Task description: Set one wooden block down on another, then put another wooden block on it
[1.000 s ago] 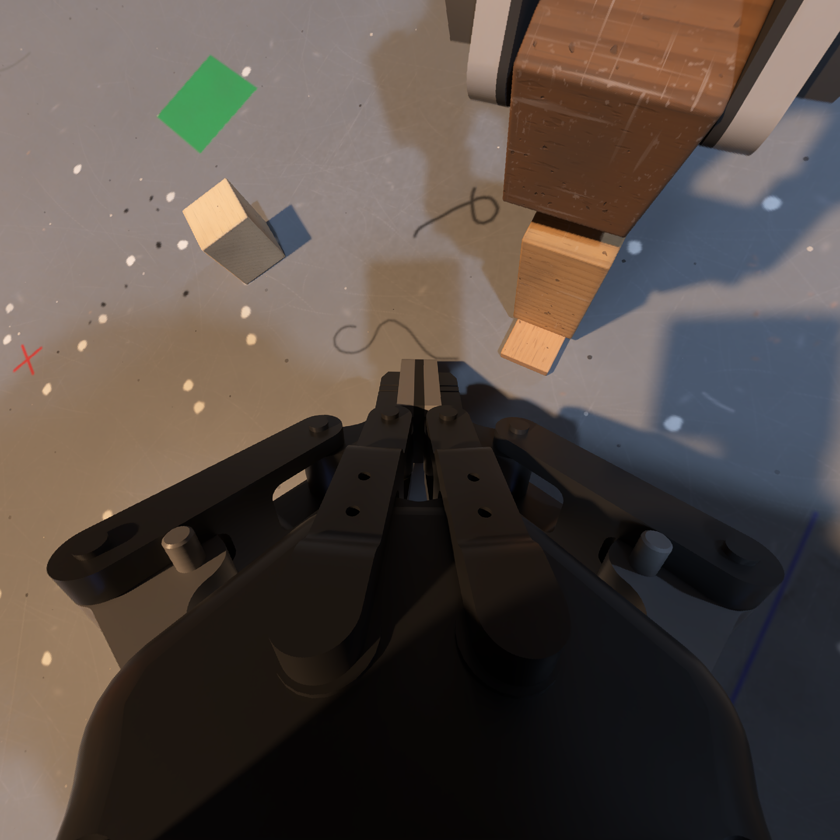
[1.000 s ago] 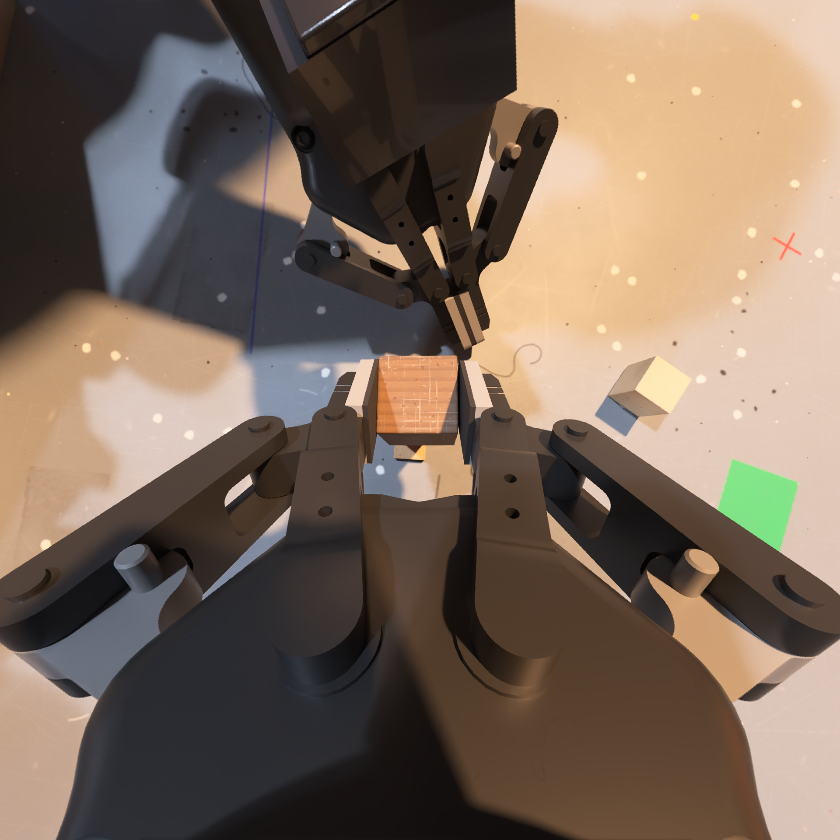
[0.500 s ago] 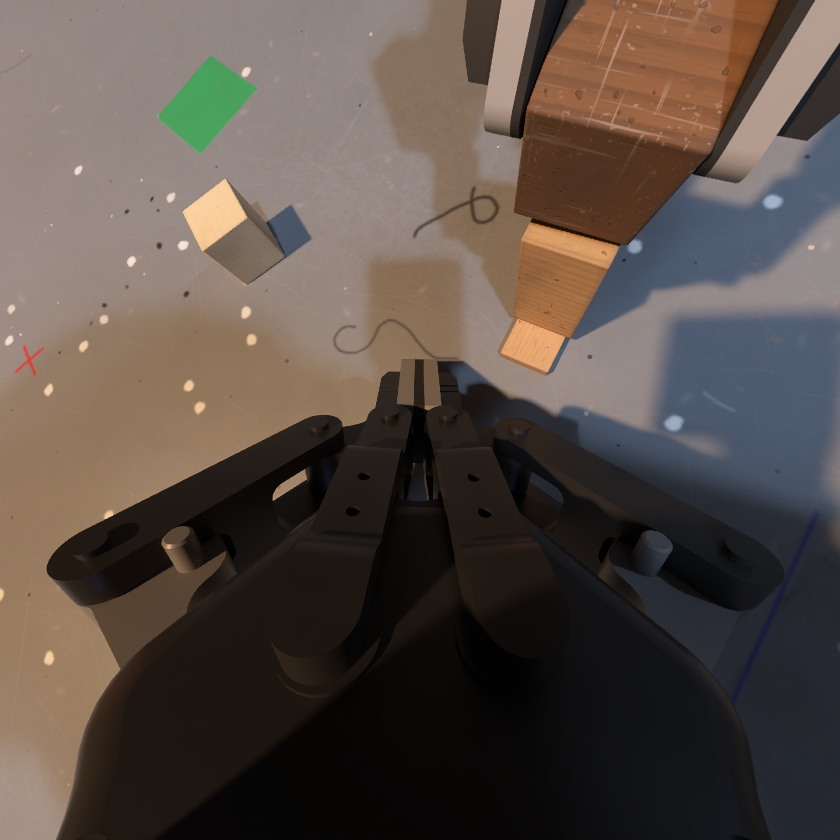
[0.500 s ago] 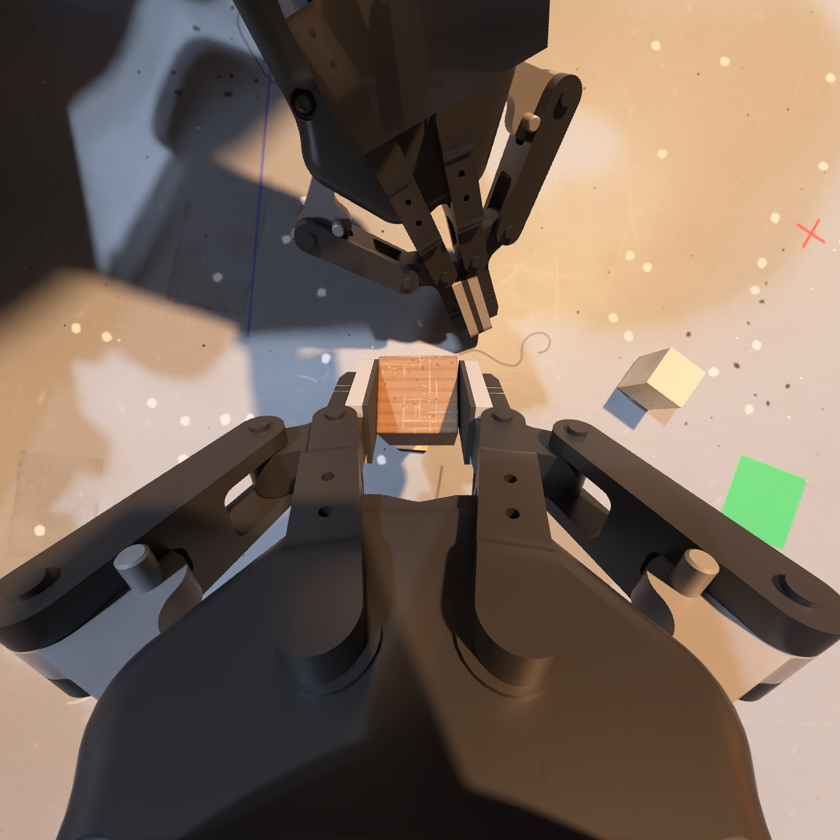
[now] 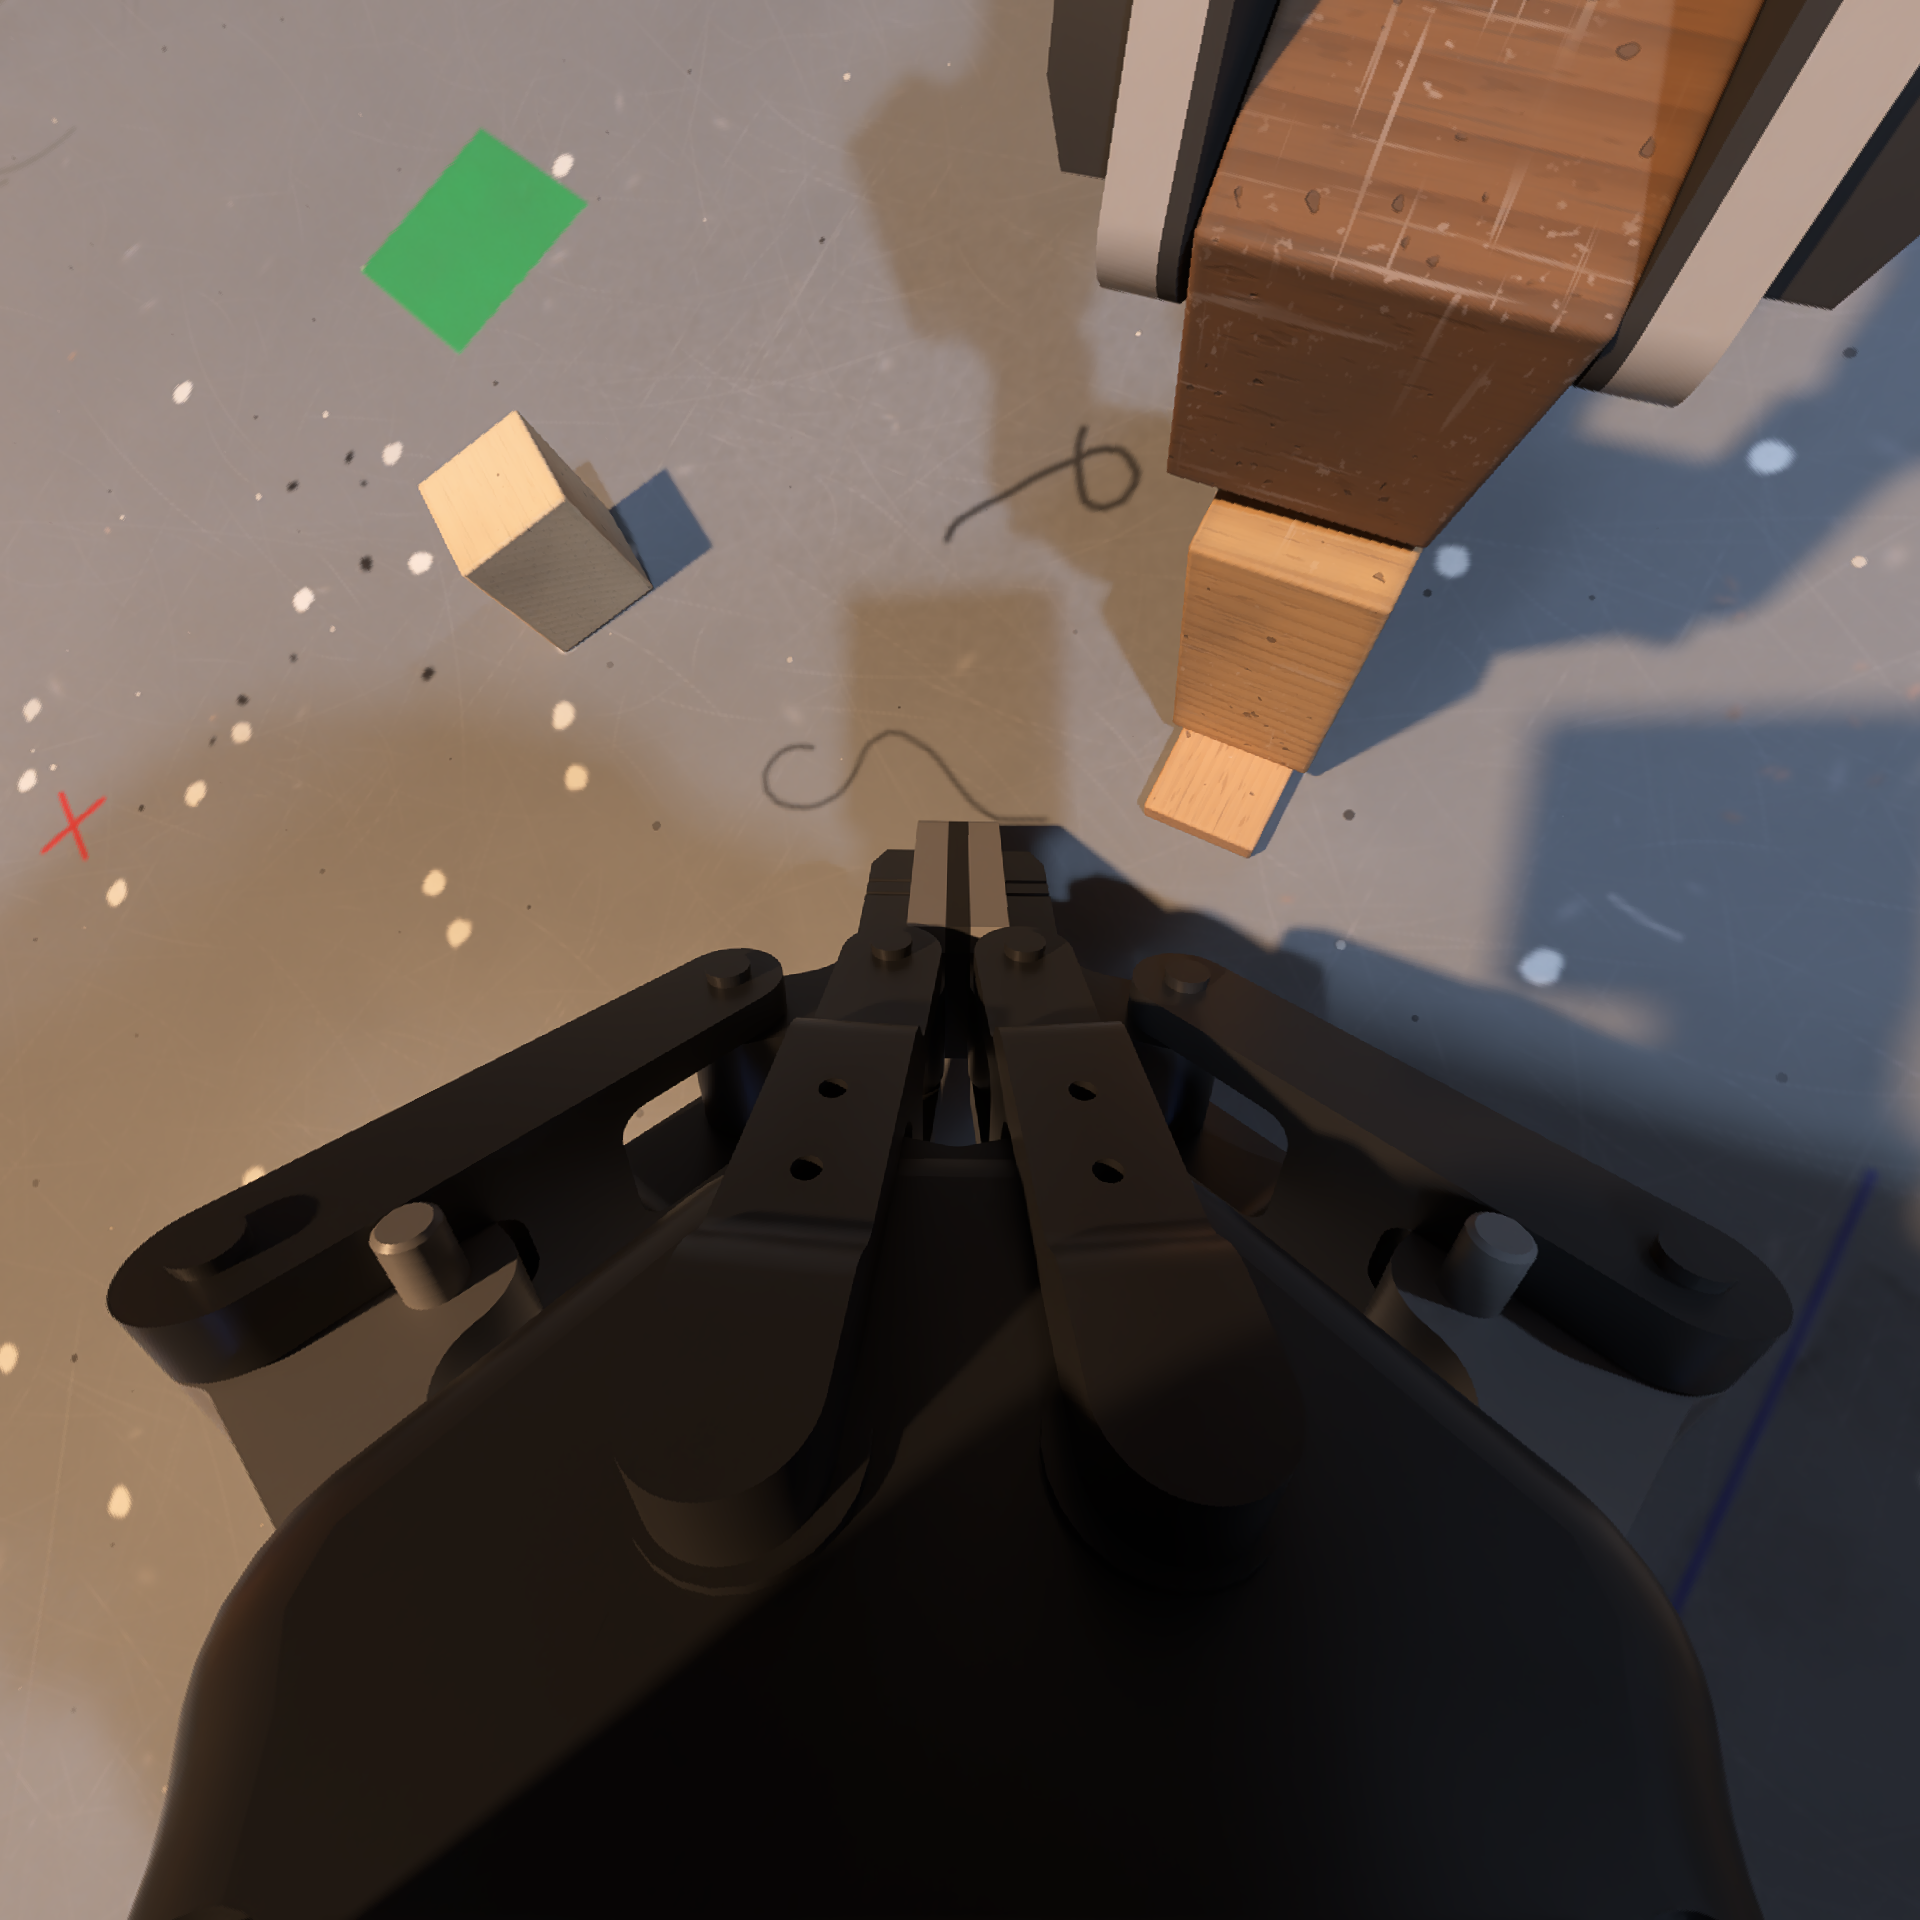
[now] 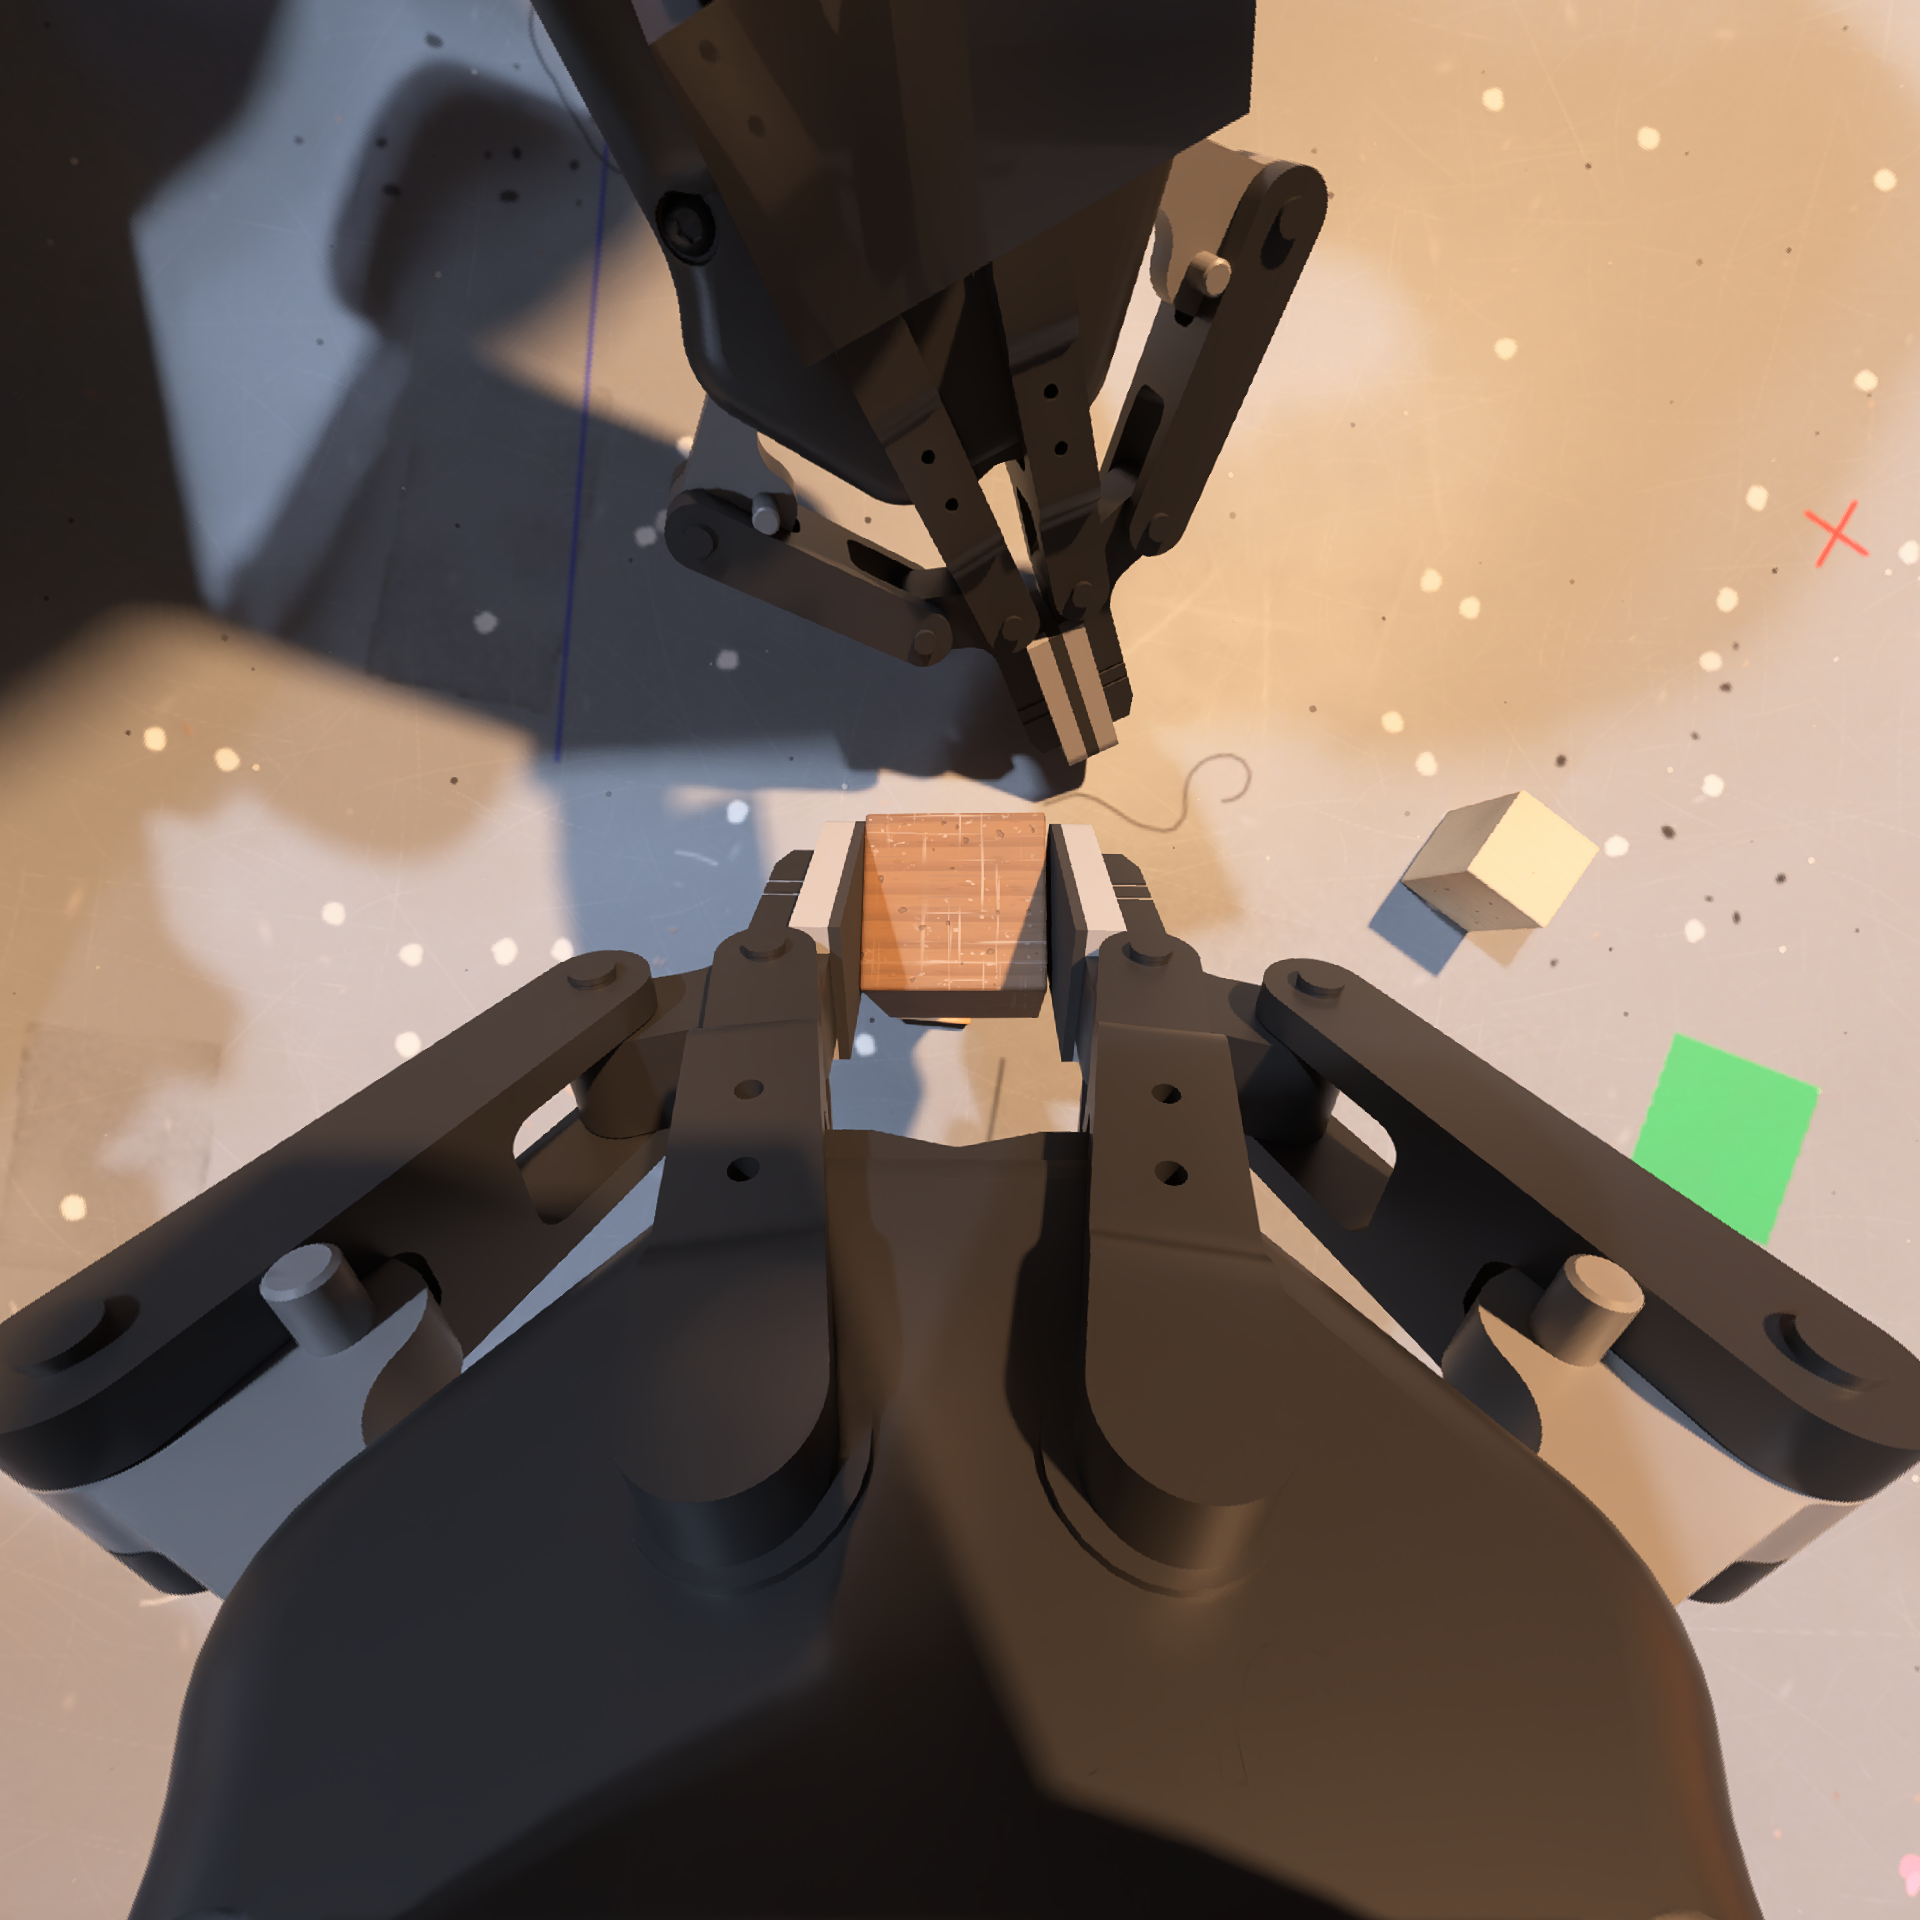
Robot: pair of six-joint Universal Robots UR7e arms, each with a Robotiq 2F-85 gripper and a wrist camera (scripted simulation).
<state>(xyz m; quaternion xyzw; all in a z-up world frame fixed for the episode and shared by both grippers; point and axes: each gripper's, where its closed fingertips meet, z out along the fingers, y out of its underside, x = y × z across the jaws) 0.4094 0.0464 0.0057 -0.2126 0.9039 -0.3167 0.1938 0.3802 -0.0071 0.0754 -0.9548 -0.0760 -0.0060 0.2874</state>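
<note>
My right gripper point(image 6: 954, 868) is shut on a dark brown wooden block point(image 6: 954, 899), also seen top right in the left wrist view point(image 5: 1392, 312). Right under it is a lighter orange block point(image 5: 1283, 634), which rests on a pale flat block point(image 5: 1216, 790) on the table. I cannot tell whether the dark block touches the orange one. In the right wrist view only a sliver of the orange block point(image 6: 940, 1023) shows beneath. My left gripper point(image 5: 958, 873) is shut and empty, just left of the stack; it also shows in the right wrist view point(image 6: 1075, 696).
A pale loose cube point(image 5: 530, 530) lies to the left of the stack, also in the right wrist view point(image 6: 1501, 862). A flat green patch point(image 5: 473, 239) and a red cross mark point(image 5: 73, 826) are on the scratched grey table point(image 5: 727, 312).
My right gripper has shifted slightly with the dark block above the stack, and less of the orange block shows under it. My left gripper has not moved.
</note>
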